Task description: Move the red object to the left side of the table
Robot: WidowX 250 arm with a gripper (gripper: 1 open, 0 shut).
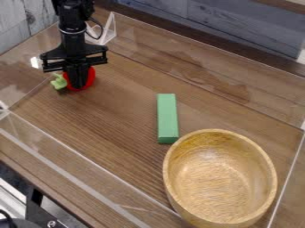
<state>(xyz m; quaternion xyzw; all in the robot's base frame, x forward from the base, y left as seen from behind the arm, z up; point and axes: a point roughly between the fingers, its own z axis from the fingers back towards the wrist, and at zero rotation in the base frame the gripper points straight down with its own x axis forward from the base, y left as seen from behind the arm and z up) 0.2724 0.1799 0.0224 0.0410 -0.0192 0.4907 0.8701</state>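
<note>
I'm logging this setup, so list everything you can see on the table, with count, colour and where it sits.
red object: one, bright red with a green leafy tip, far left of the table, between the gripper's fingers
green block: one, green, lying flat near the middle
wooden bowl: one, light wood, near right corner, empty
table: one, dark brown wood grain, low clear walls around it
gripper: one, black, pointing down, shut on the red object

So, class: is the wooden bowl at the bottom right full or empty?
Empty. The wooden bowl stands upright and its bare wood-grain interior is visible down to the bottom, with nothing lying inside.
</note>
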